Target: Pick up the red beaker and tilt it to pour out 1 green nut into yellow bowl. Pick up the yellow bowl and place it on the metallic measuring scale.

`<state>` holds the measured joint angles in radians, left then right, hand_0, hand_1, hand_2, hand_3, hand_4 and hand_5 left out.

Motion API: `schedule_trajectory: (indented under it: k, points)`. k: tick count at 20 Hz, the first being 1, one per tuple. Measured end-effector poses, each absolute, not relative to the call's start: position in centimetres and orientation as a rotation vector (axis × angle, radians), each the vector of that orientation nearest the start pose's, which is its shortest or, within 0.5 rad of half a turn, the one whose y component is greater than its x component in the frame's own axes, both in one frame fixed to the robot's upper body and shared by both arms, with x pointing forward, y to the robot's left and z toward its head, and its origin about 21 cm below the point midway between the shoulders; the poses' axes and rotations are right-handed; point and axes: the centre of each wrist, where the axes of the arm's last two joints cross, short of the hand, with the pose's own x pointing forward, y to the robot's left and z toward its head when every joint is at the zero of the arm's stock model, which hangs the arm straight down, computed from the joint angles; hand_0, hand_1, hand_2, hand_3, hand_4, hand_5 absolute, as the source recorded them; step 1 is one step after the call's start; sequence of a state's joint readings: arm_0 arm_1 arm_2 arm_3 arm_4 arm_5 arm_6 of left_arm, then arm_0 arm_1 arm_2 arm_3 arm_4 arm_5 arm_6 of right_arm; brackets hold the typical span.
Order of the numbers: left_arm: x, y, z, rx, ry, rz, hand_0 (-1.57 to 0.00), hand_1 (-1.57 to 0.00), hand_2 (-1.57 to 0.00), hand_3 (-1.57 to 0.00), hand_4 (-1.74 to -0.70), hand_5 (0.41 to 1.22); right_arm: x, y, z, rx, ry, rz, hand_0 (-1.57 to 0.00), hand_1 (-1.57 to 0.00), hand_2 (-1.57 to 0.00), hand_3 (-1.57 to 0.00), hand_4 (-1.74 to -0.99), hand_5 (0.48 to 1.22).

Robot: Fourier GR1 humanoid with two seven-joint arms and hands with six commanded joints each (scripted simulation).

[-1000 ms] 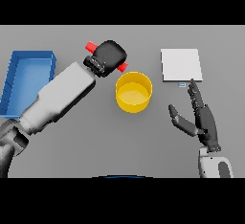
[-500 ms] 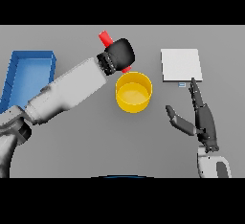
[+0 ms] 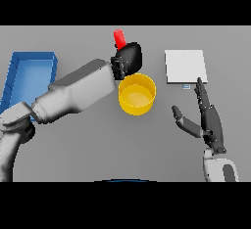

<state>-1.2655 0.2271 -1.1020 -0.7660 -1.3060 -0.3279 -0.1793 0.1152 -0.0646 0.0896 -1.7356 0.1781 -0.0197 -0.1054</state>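
A plain grey table (image 3: pixel 98 145) is spreading out under me, flat and matte, with a blue tray (image 3: pixel 29 76) sitting off beyond my left forearm.

I am holding the red beaker (image 3: pixel 119 38) in my left hand (image 3: pixel 129 58), my fingers clenched round its body so that only its base end is poking out above my knuckles. From what I can see, the beaker is tipped well over, its base end pointing away from me and its mouth end toward the bowl. I cannot tell whether the green nut is inside; the beaker's mouth is not showing to me.

The yellow bowl (image 3: pixel 138 94) is lying just below my left hand, on the near side of it, its far rim almost under my palm. That is the relation I am working from: the bowl is sitting toward me from the beaker, so I judge the pour calls for tipping the beaker's top down toward my own body, over that far rim. The bowl looks empty as far as I can make out, so the pour is not yet done.

My right hand (image 3: pixel 208 120) is hovering well to the right of the bowl, fingers straight and relaxed, thumb spread, grasping nothing. The metallic measuring scale (image 3: pixel 185 66) is lying just beyond its fingertips, so this hand is the nearer one for carrying the bowl across.
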Motion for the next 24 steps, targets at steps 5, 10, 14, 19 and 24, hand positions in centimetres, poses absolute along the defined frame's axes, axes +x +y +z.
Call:
schedule_trajectory:
  k: [5, 10, 14, 19, 24]
  points:
    - [40.2, 0.5, 15.5, -1.287, 0.732, 2.480, -1.57, -1.57, -1.57, -1.57, -1.73, 1.221, 21.9, -23.0, 1.2, -0.177, -1.721, 0.216, 0.00, 0.00, 0.00, 0.00, -1.137, 0.568]
    - [42.8, 1.1, 24.8, -1.516, 0.764, 2.389, -1.57, -1.57, -1.57, -1.57, -1.72, 1.221, 22.0, -22.5, 1.3, -0.160, -1.739, 0.220, 0.00, 0.00, 0.00, 0.00, -1.131, 0.553]
    - [45.0, 4.9, 31.3, -1.821, 1.023, 2.413, -1.57, -1.57, -1.57, -1.57, -1.73, 1.221, 21.9, -22.5, 1.1, -0.108, -1.751, 0.225, 0.00, 0.00, 0.00, 0.00, -1.104, 0.563]
    - [47.5, 15.6, 35.9, -2.134, 1.950, 2.596, -1.57, -1.57, -1.57, -1.52, -1.74, 1.221, 22.2, -22.6, 1.2, -0.103, -1.759, 0.240, 0.00, 0.00, 0.00, 0.00, -1.116, 0.582]
    - [48.1, 26.5, 32.1, -2.185, 2.872, 2.347, -1.57, -1.57, -1.57, -1.55, -1.74, 1.221, 22.6, -22.6, 1.4, -0.129, -1.751, 0.283, 0.00, 0.00, 0.00, 0.00, -1.132, 0.614]
